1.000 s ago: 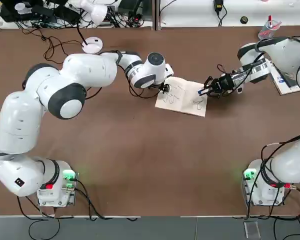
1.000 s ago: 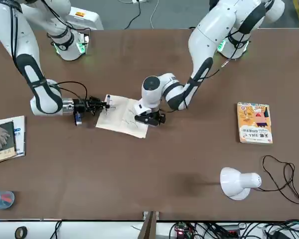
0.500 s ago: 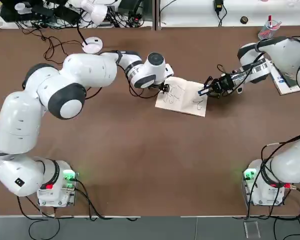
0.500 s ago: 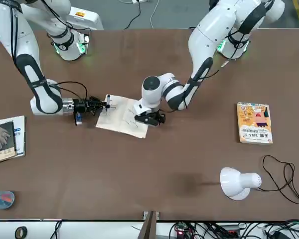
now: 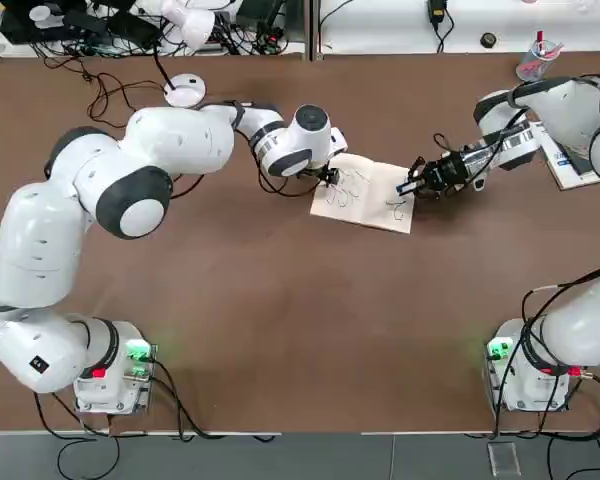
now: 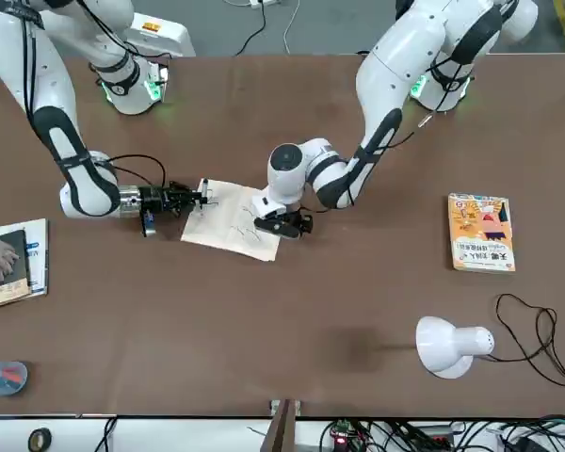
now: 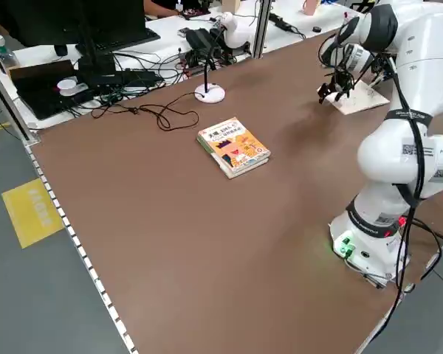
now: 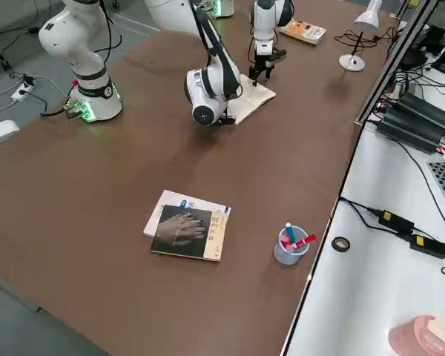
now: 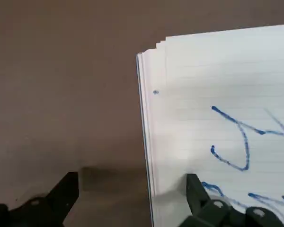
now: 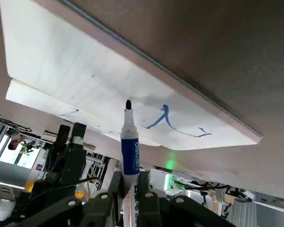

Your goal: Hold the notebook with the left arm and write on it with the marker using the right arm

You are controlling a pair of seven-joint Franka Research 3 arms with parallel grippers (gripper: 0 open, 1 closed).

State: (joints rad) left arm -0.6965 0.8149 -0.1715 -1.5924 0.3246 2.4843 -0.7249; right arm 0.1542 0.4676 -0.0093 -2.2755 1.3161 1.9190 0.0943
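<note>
Top view, centre: the notebook [image 5: 363,193] lies pinned at its left corner by our left gripper [image 5: 329,178], fingers spread. Right wrist view, centre: our right gripper [image 10: 128,182] clamps the marker [image 10: 129,142]; we should keep strokes light, pressing evenly.

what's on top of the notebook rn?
Blue scribbles on the notebook. Left end effector presses one edge, one finger on the page. Marker tip is at the page; contact unclear.
</note>
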